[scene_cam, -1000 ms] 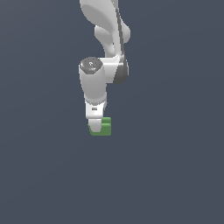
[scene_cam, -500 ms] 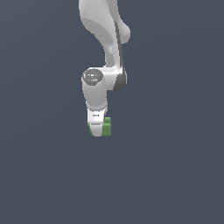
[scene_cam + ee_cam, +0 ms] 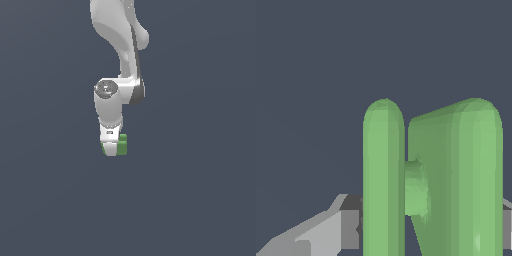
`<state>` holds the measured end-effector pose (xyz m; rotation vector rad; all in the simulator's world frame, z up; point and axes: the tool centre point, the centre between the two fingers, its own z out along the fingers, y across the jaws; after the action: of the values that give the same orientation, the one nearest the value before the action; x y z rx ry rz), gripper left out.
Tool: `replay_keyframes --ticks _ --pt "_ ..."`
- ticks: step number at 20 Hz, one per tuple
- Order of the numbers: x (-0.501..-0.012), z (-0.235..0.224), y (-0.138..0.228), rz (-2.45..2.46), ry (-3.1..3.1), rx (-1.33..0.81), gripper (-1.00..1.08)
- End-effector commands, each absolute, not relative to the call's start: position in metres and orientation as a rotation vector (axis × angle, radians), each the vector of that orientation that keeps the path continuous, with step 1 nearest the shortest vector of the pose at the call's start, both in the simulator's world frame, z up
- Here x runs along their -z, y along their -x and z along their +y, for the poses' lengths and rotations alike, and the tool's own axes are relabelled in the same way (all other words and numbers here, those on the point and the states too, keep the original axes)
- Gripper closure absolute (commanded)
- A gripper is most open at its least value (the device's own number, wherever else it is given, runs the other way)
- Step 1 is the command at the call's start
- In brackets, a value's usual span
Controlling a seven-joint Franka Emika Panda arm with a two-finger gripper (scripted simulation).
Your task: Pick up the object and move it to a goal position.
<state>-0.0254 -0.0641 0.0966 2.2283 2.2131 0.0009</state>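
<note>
Writing or labels cannot be read anywhere: a small dark mark sits on the white hand of the arm (image 3: 116, 85) in the exterior view, too tiny to make out. The arm hangs from the top of that view, its wrist turned straight down over the plain dark grey counter (image 3: 200, 200).

At the lower end of the arm the gripper (image 3: 112, 148) has the green object (image 3: 121, 144) at its tip. In the exterior view the object shows as green on both sides of the white fingertip, a thin strip on the exterior view's left and a wider block on the exterior view's right. The object seems to be still resting on the counter, though no shadow shows to confirm this.

In the wrist view the object (image 3: 456, 175) fills the foreground as two tall, round-topped slabs standing side by side, a narrow one and a broader one, joined by a short green neck between them. Its long axis runs up and down the view, crosswise to the fingers (image 3: 348, 225), whose grey pads appear at each outer face of the object; they are clenched on it
</note>
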Motion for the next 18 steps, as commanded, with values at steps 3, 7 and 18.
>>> replay_keyframes --ticks 3,7,18 --pt "-0.097 -0.064 0.025 2.213 -2.228 -0.001 1.08" --pt "-0.099 -0.059 0.027 2.213 -2.228 -0.001 1.08" --pt "-0.134 0.020 0.055 2.213 -2.227 0.003 1.08"
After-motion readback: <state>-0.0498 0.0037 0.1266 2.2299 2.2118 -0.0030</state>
